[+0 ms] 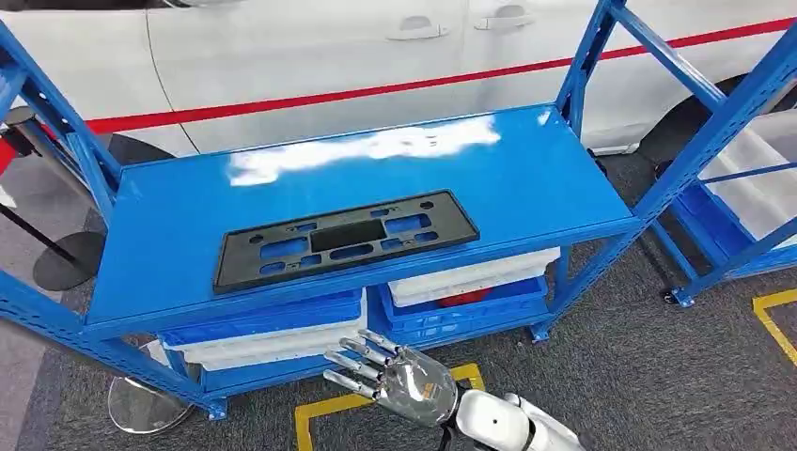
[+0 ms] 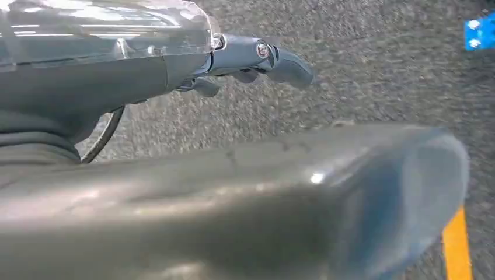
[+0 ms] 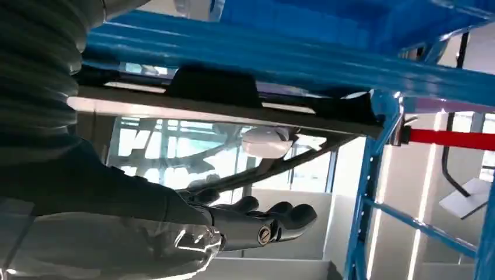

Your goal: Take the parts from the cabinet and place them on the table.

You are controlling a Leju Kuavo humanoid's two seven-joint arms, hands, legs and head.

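One black part (image 1: 343, 239) lies on the blue shelf (image 1: 169, 235); right hand (image 1: 399, 376) below, fingers spread, empty.

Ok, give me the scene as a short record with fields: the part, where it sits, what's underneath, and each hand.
part: black plate frame, lying flat, untouched
location: top of the blue shelf, near its front edge
below: blue and white bins on the lower level
right hand: holds nothing, fingers apart, in front of and below the shelf's front edge
left hand: holds nothing, over grey carpet
background: white car with a red stripe
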